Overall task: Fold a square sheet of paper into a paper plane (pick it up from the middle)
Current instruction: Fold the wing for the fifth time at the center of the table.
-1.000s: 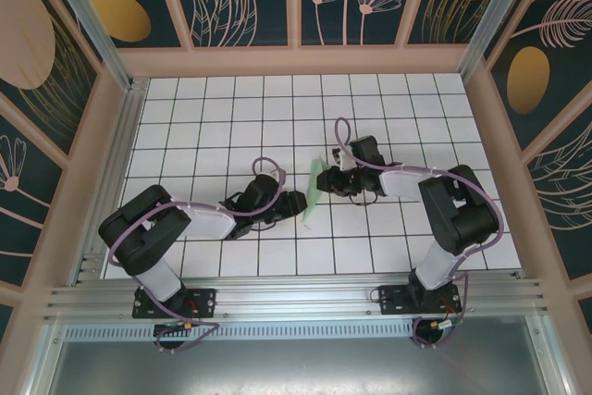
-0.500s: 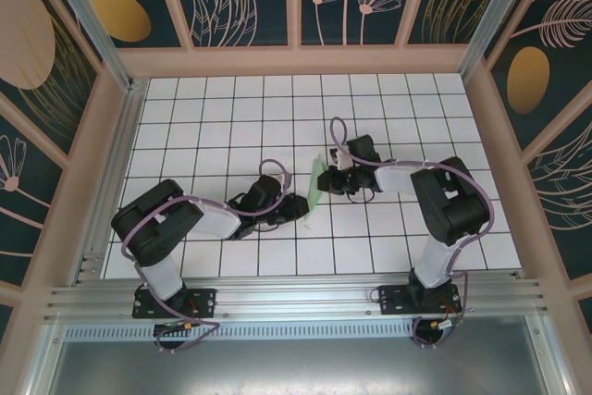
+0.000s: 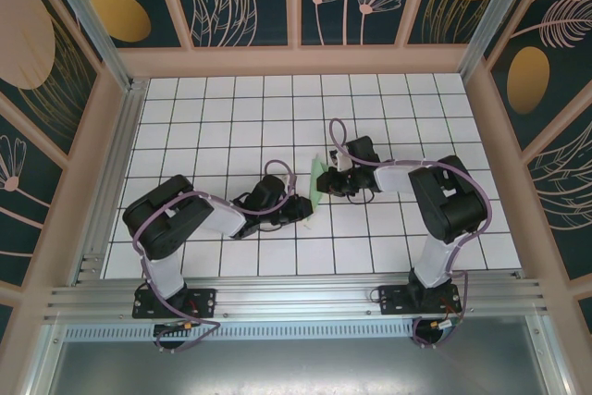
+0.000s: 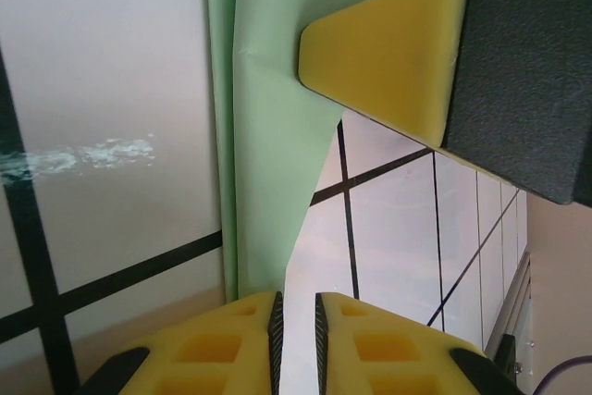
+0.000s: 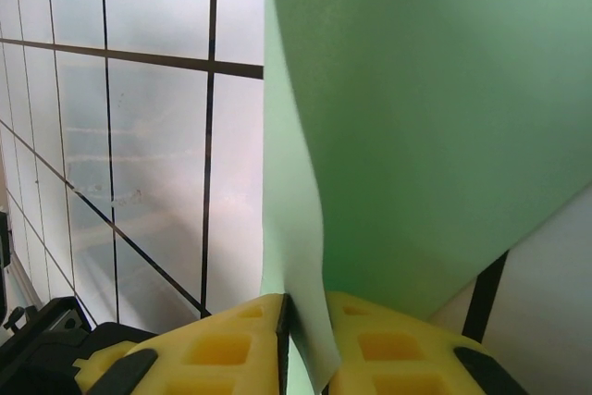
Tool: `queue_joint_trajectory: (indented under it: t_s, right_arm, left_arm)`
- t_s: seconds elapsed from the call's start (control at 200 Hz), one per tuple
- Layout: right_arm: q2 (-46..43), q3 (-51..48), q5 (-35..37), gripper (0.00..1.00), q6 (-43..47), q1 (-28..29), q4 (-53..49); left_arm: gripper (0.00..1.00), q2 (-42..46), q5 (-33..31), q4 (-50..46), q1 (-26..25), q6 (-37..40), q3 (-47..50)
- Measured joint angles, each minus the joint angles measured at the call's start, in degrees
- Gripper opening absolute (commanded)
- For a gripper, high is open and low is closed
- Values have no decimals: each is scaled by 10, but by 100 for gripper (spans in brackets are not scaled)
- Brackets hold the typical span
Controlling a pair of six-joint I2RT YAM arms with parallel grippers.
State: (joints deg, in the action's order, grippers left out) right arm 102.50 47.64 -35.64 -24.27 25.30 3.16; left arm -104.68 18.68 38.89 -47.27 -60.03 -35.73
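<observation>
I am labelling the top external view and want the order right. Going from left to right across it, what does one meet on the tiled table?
left arm → left gripper → green paper → right gripper → right arm

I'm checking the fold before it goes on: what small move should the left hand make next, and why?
Probably nudge the left hand forward and close it over the green paper. The right hand pinches the sheet, but the paper's end only reaches the left fingertips; a grip there isn't clear.
</observation>
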Motion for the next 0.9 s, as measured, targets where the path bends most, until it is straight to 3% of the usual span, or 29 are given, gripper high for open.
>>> queue_joint_trajectory:
  t_s: [0.32, 0.435, 0.626, 0.896]
  right_arm:
    - [-5, 0, 14, 30, -13, -1, -3]
    - [-46, -7, 42, 31, -34, -10, -4]
    - [-128, -14, 78, 18, -47, -12, -3]
    - [-111, -15, 83, 8, -50, 36, -8]
  left_arm:
    - [16, -2, -22, -78, -8, 21, -39]
    - [15, -2, -30, -110, -12, 30, -53]
    - [12, -2, -42, -144, -16, 43, -69]
    - [9, -2, -51, -158, -19, 47, -75]
